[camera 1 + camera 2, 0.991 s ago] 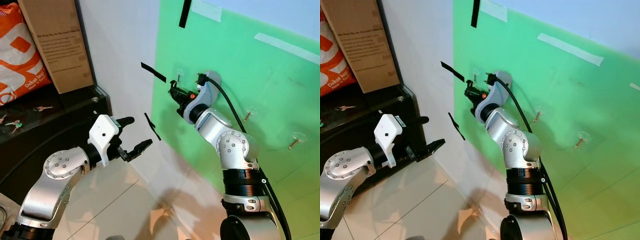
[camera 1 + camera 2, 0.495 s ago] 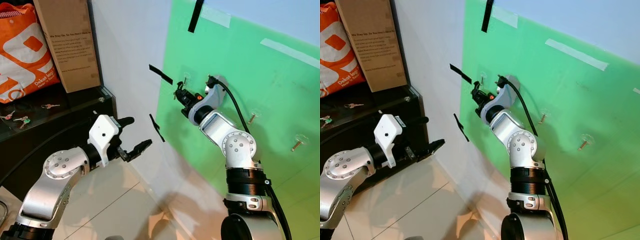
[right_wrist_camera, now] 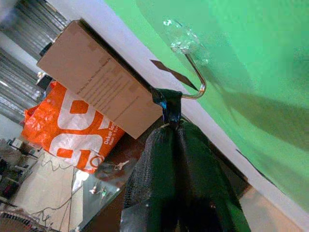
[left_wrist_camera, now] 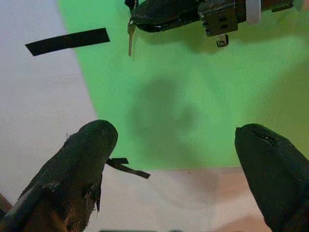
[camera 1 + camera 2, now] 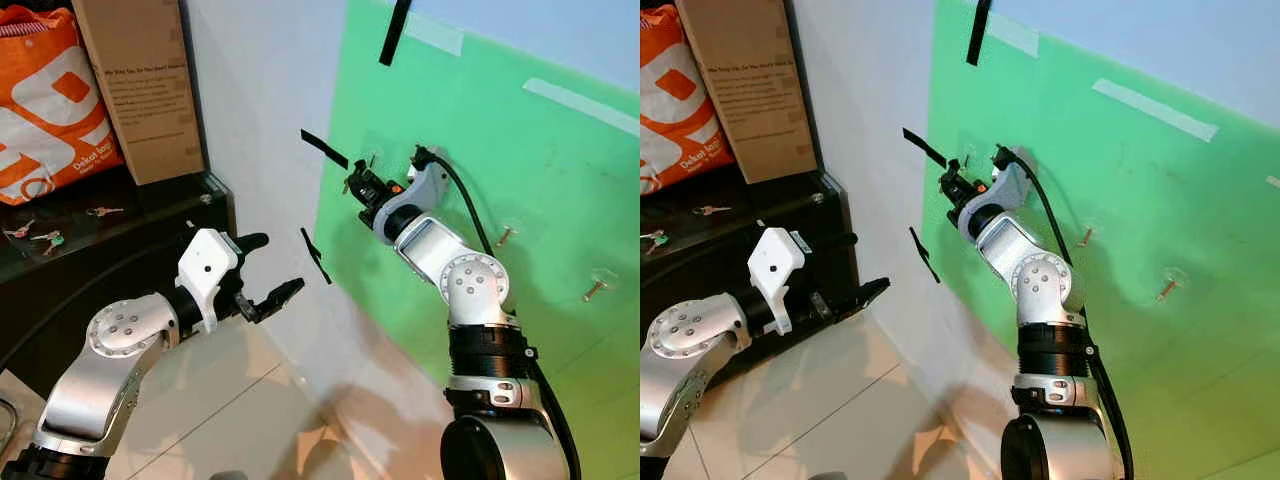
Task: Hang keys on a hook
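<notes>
Two large surfaces frame our work: the green panel (image 5: pixel 480 150) and the white wall (image 5: pixel 260 110) at its 9 o'clock. On the dark shelf (image 5: pixel 110 225) stand an orange bag (image 5: pixel 50 110) and a cardboard box (image 5: pixel 140 85), with spare keys (image 5: pixel 40 238) lying loose.

We judge the hanging step to be in hand. Our right arm (image 5: pixel 450 270) reaches up, elbow bent, toward the panel. The right gripper (image 3: pixel 171 121) has its jaws closed on the key ring (image 3: pixel 169 99), which sits at the tip of the hook (image 3: pixel 195 79); a key (image 4: pixel 131 36) dangles below. Next, we must seat the ring fully, then release.

The left gripper (image 5: pixel 262 272) waits at 8 o'clock, jaws open and empty.
</notes>
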Robot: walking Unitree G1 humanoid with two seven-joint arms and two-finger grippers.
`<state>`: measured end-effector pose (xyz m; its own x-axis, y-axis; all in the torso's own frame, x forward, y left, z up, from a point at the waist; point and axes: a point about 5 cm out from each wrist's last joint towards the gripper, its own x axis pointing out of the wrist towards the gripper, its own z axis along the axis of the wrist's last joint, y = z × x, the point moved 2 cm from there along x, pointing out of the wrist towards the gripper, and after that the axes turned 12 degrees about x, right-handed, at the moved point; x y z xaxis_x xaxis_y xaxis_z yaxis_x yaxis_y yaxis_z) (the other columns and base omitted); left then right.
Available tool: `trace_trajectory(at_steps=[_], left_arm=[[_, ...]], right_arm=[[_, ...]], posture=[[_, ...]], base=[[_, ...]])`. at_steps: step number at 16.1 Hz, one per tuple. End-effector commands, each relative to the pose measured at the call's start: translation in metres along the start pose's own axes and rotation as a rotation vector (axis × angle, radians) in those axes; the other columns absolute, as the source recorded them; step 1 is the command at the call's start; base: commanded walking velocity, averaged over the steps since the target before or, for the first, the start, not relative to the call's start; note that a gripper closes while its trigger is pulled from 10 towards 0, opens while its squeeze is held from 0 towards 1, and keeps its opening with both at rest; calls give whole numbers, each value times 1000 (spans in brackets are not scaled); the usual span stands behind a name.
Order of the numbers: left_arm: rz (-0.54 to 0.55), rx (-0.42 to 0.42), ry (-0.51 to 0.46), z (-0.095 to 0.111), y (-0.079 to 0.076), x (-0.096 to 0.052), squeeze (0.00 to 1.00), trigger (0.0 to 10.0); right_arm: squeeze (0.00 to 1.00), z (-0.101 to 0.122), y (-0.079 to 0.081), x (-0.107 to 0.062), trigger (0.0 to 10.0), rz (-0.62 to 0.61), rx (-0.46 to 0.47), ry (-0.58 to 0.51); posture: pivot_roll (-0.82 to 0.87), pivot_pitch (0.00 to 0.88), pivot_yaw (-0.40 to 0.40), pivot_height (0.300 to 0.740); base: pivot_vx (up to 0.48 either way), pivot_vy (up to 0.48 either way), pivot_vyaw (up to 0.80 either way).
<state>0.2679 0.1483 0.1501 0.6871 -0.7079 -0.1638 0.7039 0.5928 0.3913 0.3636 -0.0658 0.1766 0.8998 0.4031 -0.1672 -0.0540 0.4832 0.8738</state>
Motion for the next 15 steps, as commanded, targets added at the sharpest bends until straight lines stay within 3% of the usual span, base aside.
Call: trace_trajectory(at_steps=[1,4,5,6,8,10,15], left_arm=[[-8,12,-7,3,1,2,0,10000],[-12,12,-8,3,1,3,0,10000],[-13,13,-8,3,0,3,0,10000],[-13,14,-9,3,0,3,0,10000],[-12,14,-9,3,0,3,0,10000],[-8,11,-9,2,-1,2,0,10000],[29,-5,0,-2,-1,-2,0,10000]], right_arm=[[0,-9,1,7,10000,-26,99,9],[0,-7,-6,7,10000,-58,122,-4],[173,-6,-7,7,10000,-58,125,-7],[1000,-5,-7,7,10000,-55,129,-10],[1000,-5,-7,6,10000,-50,109,-13],[1000,-6,-10,4,10000,-59,16,-11],[1000,-11,-11,-18,10000,43,-135,9]], posture=[[93,0,-70,740],[91,0,-69,740],[91,0,-69,740],[90,0,-69,740],[90,0,-69,740],[91,0,-72,740],[93,0,-78,740]], base=[[0,0,0],[0,0,0],[0,0,0],[0,0,0],[0,0,0],[0,0,0],[0,0,0]])
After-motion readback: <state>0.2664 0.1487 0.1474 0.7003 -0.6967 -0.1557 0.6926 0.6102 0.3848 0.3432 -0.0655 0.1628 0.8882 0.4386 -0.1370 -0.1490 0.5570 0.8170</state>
